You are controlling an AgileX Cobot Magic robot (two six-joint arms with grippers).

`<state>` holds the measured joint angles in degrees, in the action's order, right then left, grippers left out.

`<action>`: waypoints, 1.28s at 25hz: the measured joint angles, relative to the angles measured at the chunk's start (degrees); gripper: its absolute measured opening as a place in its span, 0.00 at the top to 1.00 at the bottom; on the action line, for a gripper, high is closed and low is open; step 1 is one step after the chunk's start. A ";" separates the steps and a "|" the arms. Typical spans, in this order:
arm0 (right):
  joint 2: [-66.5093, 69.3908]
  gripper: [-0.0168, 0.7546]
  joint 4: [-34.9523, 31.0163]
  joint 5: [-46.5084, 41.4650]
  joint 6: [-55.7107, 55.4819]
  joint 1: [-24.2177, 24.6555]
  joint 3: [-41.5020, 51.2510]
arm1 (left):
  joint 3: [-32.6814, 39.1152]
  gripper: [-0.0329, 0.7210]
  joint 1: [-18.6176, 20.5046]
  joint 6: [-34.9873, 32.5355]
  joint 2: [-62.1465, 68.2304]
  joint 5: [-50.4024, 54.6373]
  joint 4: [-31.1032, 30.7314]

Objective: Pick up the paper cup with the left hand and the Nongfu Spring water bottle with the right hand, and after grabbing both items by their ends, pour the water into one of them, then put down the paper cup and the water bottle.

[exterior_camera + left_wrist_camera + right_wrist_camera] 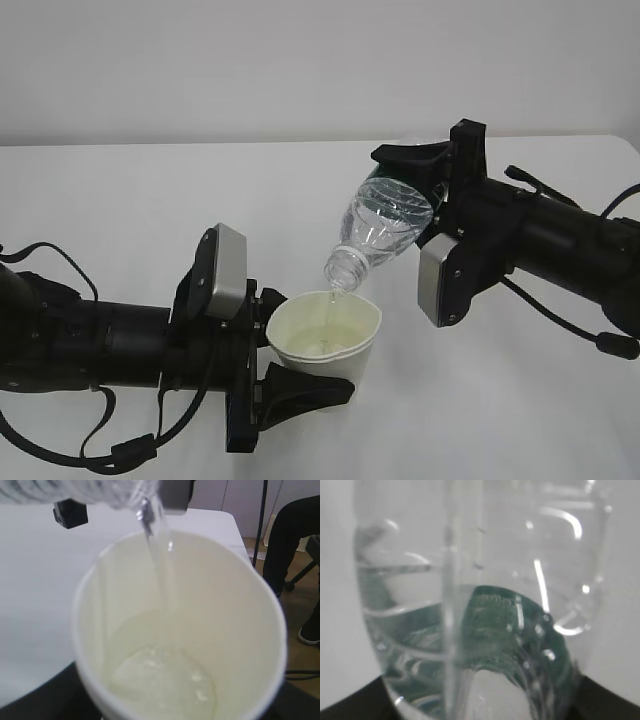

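Note:
My left gripper [303,348] is shut on the white paper cup [330,352], holding it by its lower part just above the table. Above it, the Nongfu Spring water bottle [385,225] tilts neck-down, with my right gripper [428,188] shut on its base end. A thin stream of water [337,298] runs from the open neck into the cup. In the left wrist view the cream inside of the cup [230,630] fills the frame, the stream [162,575] falls into a shallow pool [165,680]. In the right wrist view the bottle [480,555] hides the jaws.
The white table [150,200] spreads under both arms, with a pale wall behind. Past the table's far edge in the left wrist view are a person in dark clothes [295,535] and a wooden floor [295,605].

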<state>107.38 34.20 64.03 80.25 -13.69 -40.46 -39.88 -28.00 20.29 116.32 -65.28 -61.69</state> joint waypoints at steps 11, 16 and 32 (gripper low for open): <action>0.00 0.44 0.00 0.09 0.13 0.00 0.00 | 0.00 0.33 0.00 0.00 0.00 0.07 0.00; 0.00 0.44 0.00 0.09 0.13 0.00 0.00 | 0.00 0.33 0.00 0.00 0.00 0.07 0.00; 0.00 0.44 0.00 0.09 0.25 0.00 0.00 | 0.00 0.33 0.00 0.00 0.00 0.07 0.00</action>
<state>107.38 34.20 64.12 80.50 -13.69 -40.46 -39.88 -28.00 20.29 116.32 -65.21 -61.69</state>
